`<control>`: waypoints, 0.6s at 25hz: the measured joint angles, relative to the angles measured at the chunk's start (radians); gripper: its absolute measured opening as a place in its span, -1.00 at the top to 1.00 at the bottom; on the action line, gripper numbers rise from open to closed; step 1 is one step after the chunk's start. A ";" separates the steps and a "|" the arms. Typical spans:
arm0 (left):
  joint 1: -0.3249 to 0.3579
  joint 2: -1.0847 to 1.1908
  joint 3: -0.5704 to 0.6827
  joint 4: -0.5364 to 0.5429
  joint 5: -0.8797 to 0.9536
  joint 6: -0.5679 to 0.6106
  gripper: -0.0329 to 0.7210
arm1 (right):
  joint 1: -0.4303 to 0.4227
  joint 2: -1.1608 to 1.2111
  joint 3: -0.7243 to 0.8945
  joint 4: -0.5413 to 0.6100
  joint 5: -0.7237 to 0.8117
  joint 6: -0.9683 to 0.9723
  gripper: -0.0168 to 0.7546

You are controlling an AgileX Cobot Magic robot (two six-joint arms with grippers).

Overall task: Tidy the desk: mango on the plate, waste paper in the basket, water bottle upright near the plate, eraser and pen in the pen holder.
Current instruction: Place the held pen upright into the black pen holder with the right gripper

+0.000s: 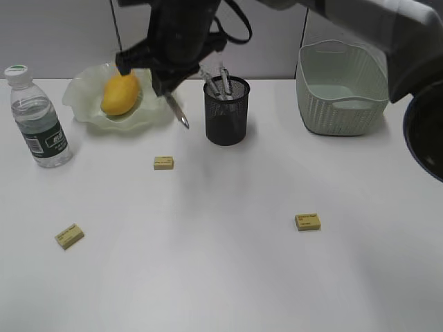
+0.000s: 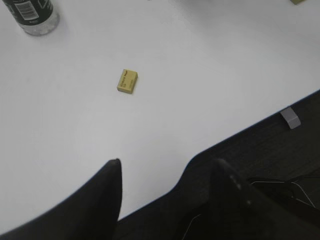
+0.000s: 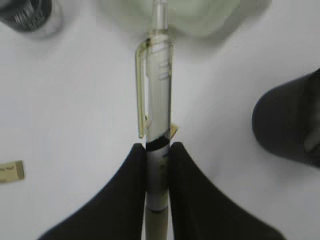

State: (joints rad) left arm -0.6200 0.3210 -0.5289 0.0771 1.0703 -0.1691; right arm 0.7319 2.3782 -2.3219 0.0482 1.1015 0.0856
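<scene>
My right gripper (image 1: 166,84) (image 3: 158,150) reaches across to just left of the black mesh pen holder (image 1: 226,111) (image 3: 289,125) and is shut on a clear pen (image 1: 177,112) (image 3: 157,95), lifted off the desk (image 1: 228,277). Other pens stand in the holder. The mango (image 1: 120,94) lies on the ruffled green plate (image 1: 86,111) (image 3: 200,17). At the far left the water bottle (image 1: 38,117) (image 2: 32,15) (image 3: 25,12) stands upright. Three yellow erasers lie loose (image 1: 163,162) (image 1: 69,236) (image 1: 307,221). My left gripper (image 2: 167,162) hangs open over the desk's front edge, an eraser (image 2: 127,81) ahead of it. The waste paper is out of view.
The pale green basket (image 1: 340,97) stands at the back right. A grey partition wall closes the far side. Dark floor lies past the desk edge (image 2: 240,132) in the left wrist view.
</scene>
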 joint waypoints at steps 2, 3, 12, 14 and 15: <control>0.000 0.000 0.000 0.000 0.000 0.000 -0.23 | 0.000 -0.008 -0.056 -0.030 0.000 -0.001 0.66; 0.000 0.000 0.000 0.000 0.000 0.000 -0.23 | 0.000 -0.016 -0.067 -0.048 -0.004 -0.001 0.66; 0.000 0.000 0.000 0.000 0.000 0.000 -0.23 | -0.029 -0.139 -0.079 -0.230 -0.069 0.007 0.66; 0.000 0.000 0.000 0.000 0.000 0.000 -0.23 | -0.039 -0.147 -0.079 -0.248 -0.111 0.028 0.66; 0.000 0.000 0.000 0.000 0.000 0.000 -0.23 | -0.044 -0.147 -0.079 -0.255 -0.122 0.040 0.66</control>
State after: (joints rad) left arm -0.6200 0.3210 -0.5289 0.0771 1.0703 -0.1691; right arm 0.6884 2.2308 -2.4011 -0.2069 0.9796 0.1260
